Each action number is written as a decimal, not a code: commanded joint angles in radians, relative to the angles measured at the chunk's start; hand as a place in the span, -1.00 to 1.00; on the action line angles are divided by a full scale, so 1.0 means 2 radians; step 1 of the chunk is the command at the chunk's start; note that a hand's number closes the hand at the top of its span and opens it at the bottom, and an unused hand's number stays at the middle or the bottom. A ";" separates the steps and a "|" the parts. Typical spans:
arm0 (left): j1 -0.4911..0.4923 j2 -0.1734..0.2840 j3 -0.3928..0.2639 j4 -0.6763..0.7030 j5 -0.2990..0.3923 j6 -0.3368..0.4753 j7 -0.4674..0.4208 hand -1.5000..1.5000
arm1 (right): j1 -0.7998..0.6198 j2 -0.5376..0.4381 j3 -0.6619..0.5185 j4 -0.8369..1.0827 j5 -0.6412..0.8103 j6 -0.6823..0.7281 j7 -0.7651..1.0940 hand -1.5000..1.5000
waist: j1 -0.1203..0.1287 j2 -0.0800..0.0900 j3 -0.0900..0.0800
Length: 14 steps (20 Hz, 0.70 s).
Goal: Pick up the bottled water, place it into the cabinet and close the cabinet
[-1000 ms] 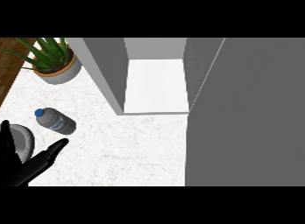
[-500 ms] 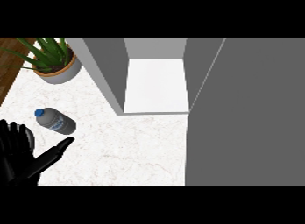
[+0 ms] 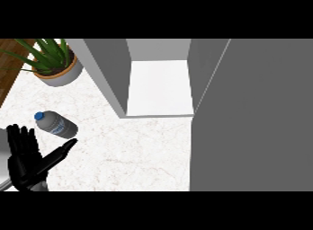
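Left hand, fingers straight and spread with the thumb angled out, sits at the lower left of the frame just below the bottled water, which stands upright on the marble counter, blue cap toward the upper left. Nothing is gripped; the pick-up appears to be the step in hand. Next, fingers must close round the bottle before it goes to the open cabinet at upper centre. A potted plant stands upper left.
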 commanded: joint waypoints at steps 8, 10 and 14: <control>-0.079 0.007 0.053 0.197 0.012 -0.027 -0.125 -1.00 | 0.034 -0.020 -0.054 -0.076 -0.063 0.018 0.006 -1.00 | 0.001 0.002 0.000; -0.107 0.026 0.063 0.218 0.017 -0.026 -0.116 -1.00 | 0.044 -0.011 -0.049 -0.078 -0.058 0.016 0.005 -1.00 | 0.000 0.001 0.000; -0.133 0.040 0.084 0.289 0.031 -0.057 -0.146 -1.00 | 0.041 -0.001 -0.030 -0.084 -0.036 0.011 0.007 -1.00 | -0.001 0.003 -0.001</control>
